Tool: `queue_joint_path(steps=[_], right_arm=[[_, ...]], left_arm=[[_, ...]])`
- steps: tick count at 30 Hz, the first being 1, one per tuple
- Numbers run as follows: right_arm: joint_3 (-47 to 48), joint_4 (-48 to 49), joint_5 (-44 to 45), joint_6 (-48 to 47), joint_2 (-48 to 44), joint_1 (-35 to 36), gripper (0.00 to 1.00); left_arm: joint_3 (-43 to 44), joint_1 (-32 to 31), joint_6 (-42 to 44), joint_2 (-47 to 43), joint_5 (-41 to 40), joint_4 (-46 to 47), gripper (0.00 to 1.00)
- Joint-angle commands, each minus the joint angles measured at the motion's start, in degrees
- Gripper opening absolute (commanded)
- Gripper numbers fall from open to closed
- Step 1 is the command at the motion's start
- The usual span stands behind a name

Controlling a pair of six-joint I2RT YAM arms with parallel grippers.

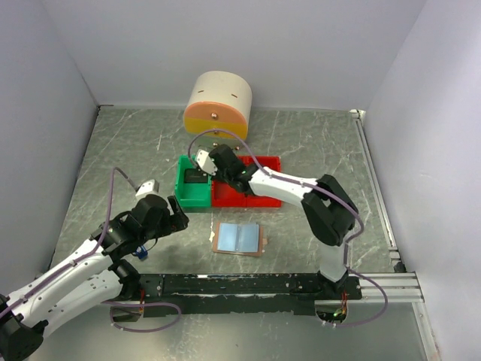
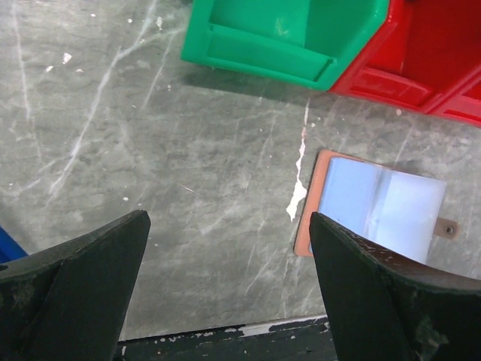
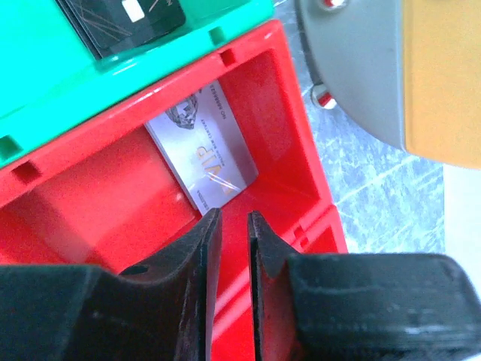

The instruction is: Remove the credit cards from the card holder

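Observation:
The card holder (image 1: 239,239) lies flat on the table in front of the bins, tan-edged with pale blue pockets; it also shows in the left wrist view (image 2: 376,210). A silvery credit card (image 3: 203,143) lies in the red bin (image 3: 289,120). A black card (image 3: 124,19) lies in the green bin (image 3: 45,83). My right gripper (image 1: 204,162) hovers over the bins; its jaws (image 3: 233,218) stand a narrow gap apart with nothing between them. My left gripper (image 1: 176,214) is wide open and empty (image 2: 229,222), above bare table left of the holder.
The green bin (image 1: 194,198) and red bin (image 1: 259,200) stand side by side mid-table. A cream and orange cylinder (image 1: 218,105) stands behind them. A small blue gadget (image 1: 139,252) lies under the left arm. A black rail (image 1: 248,284) runs along the near edge.

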Motion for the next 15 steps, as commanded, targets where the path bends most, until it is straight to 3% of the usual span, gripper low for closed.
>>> queue_joint_path(steps=[1, 3, 6, 10, 15], right_arm=[[-2.78, -0.05, -2.82, 8.94, -8.98, 0.16, 0.21], [-5.63, 1.22, -4.48, 17.28, -13.84, 0.08, 0.24], [-12.39, 2.18, -7.77, 37.15, -22.64, -0.9, 0.37], [-24.63, 2.65, -17.99, 57.35, -32.21, -1.21, 0.38], [-38.52, 4.13, -19.15, 75.81, -42.2, -0.63, 0.39]], left_arm=[[0.65, 0.45, 1.89, 0.39, 5.11, 4.58, 0.99], [0.02, 0.51, 2.45, 0.95, 7.47, 6.78, 1.0], [-1.32, 0.48, 2.92, 2.26, 11.74, 10.79, 0.99], [-4.56, 0.44, 2.48, 5.19, 19.24, 18.98, 0.97], [-5.17, 0.38, 3.84, 10.8, 24.13, 24.52, 0.93]])
